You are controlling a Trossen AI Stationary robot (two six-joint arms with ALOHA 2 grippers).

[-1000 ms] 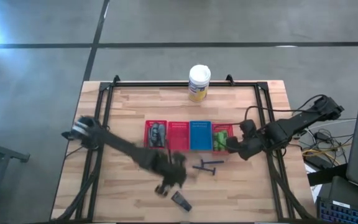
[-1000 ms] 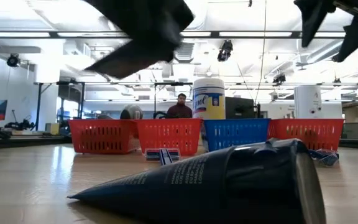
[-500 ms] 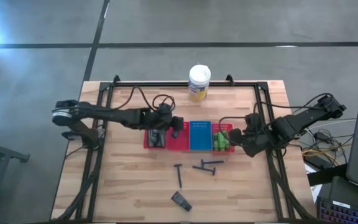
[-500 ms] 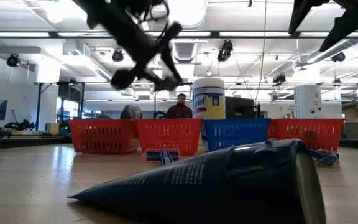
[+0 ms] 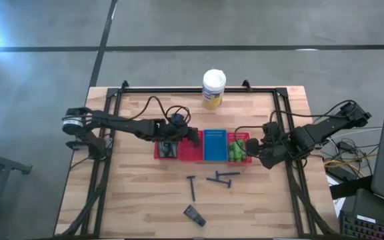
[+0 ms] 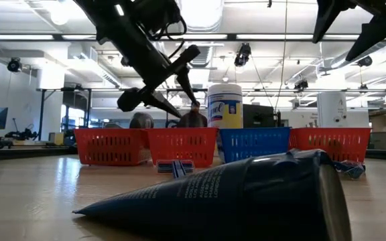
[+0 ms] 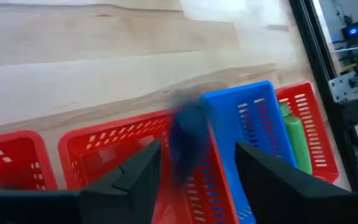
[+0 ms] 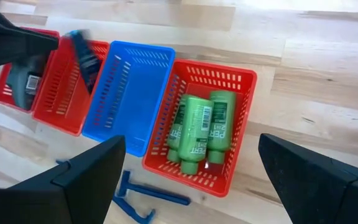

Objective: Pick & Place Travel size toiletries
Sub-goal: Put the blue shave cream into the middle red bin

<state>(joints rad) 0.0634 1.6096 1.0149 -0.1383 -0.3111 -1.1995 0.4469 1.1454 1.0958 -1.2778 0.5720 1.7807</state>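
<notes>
My left gripper [image 5: 191, 138] hangs open over the second red tray [image 5: 192, 152]. A short black tube [image 7: 189, 142] shows blurred between its fingers with a gap on each side, and stands tilted above that tray [image 8: 82, 59]. My right gripper [image 8: 204, 180] is open above the right red tray [image 8: 244, 118], where green bottles [image 8: 201, 127] lie. Grey bottles [image 5: 168, 148] lie in the left red tray. Another black tube [image 5: 193, 215] and thin T-shaped sticks [image 5: 192, 188] [image 5: 224, 177] lie on the table.
A blue tray [image 5: 214, 145] sits between the red trays. The white-lidded yellow-labelled jar [image 5: 213, 88] stands at the far edge. A black frame [image 5: 115, 120] runs along the table's sides. Bare wood lies left and right of the loose items. A person shows beyond the table.
My left gripper has swung from the near middle of the table up and toward the far edge to the row of trays, then shifted a little right over the second red tray. The black tube now shows blurred and loose between its fingers.
</notes>
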